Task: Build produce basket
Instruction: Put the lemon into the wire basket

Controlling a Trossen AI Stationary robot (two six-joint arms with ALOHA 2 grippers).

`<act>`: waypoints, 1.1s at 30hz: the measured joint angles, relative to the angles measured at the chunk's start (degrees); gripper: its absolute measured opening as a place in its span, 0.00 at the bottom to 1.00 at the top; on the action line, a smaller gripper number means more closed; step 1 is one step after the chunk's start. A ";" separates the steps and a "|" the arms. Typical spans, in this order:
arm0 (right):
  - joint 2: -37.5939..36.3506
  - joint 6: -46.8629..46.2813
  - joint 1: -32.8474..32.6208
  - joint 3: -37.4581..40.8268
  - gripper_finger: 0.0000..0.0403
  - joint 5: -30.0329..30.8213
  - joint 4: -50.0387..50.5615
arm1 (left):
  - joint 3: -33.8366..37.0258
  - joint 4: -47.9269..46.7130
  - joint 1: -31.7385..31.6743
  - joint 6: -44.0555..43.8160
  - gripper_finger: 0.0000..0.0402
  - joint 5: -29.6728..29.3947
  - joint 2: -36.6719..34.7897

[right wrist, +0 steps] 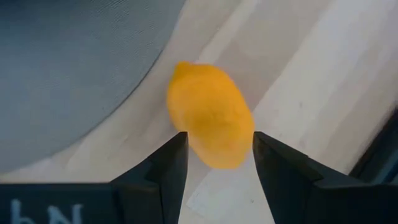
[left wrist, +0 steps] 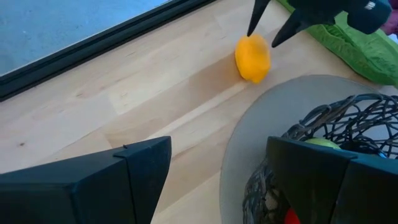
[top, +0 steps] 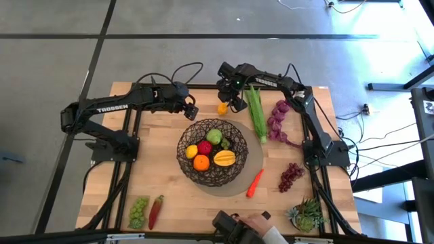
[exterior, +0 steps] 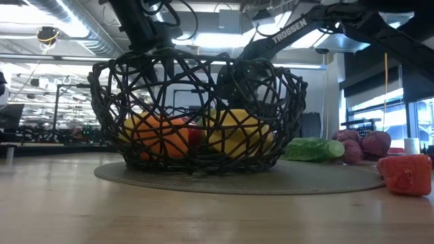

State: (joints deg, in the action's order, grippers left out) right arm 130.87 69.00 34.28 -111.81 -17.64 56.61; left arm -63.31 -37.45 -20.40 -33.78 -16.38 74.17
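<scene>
A yellow-orange lemon (top: 222,107) lies on the bare wood just beyond the grey mat (top: 254,173). My right gripper (right wrist: 219,155) hangs open over the lemon (right wrist: 211,115), pointing steeply down. One fingertip stands on either side of the lemon, and no touch shows. The dark wire basket (top: 183,146) stands on the mat and holds an orange (top: 201,163), a mango (top: 224,158), a red apple (top: 205,146), a green apple (top: 214,136) and a small yellow fruit (top: 192,151). My left gripper (top: 192,112) hovers open above the basket's far-left rim, holding nothing.
A green leafy stalk (top: 256,112) and a purple bunch (top: 277,122) lie right of the lemon. Dark grapes (top: 291,176) and a carrot (top: 254,183) lie near right, green grapes (top: 139,211) and a red chilli (top: 156,211) near left. A succulent (top: 308,215) and a person's hand (top: 258,224) are at the near edge.
</scene>
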 joint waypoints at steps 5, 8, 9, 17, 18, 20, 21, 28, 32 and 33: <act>-0.28 -2.61 -0.25 0.00 0.40 0.56 1.07 | 0.00 0.00 0.02 0.00 0.63 0.00 0.00; -0.29 -2.67 -0.59 0.00 0.34 0.64 1.45 | 0.00 0.00 0.02 0.00 0.63 0.00 0.00; -0.31 -2.77 -0.74 0.00 0.32 0.68 1.39 | 0.00 0.00 0.02 0.00 0.63 0.00 0.00; -0.33 -5.97 -1.14 0.00 0.28 5.18 -2.32 | 0.00 0.00 0.02 0.00 0.63 0.00 0.00; -0.35 -6.69 -1.13 0.00 0.28 5.16 -2.55 | 0.00 0.00 0.02 0.00 0.63 0.00 0.00; -0.35 -7.24 -1.11 0.00 0.29 5.17 -2.95 | 0.00 0.00 0.02 0.00 0.63 0.00 0.00; -0.35 -7.20 -1.14 0.00 0.30 5.15 -2.92 | 0.00 0.00 0.02 0.00 0.63 0.00 0.00; -0.37 -7.20 -1.73 0.00 0.41 5.06 -2.95 | 0.00 0.00 0.02 0.00 0.63 0.00 0.00; -0.38 -6.94 -2.24 0.00 0.48 5.05 -3.97 | 0.00 0.00 0.02 0.00 0.63 -0.01 0.00; -0.39 -6.62 -2.37 0.00 0.49 5.08 -4.05 | 0.00 0.00 0.04 0.00 0.63 0.00 0.00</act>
State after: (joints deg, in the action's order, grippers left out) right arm 130.48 62.38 31.91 -111.81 -12.57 52.56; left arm -63.31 -37.45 -20.36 -33.78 -16.38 74.17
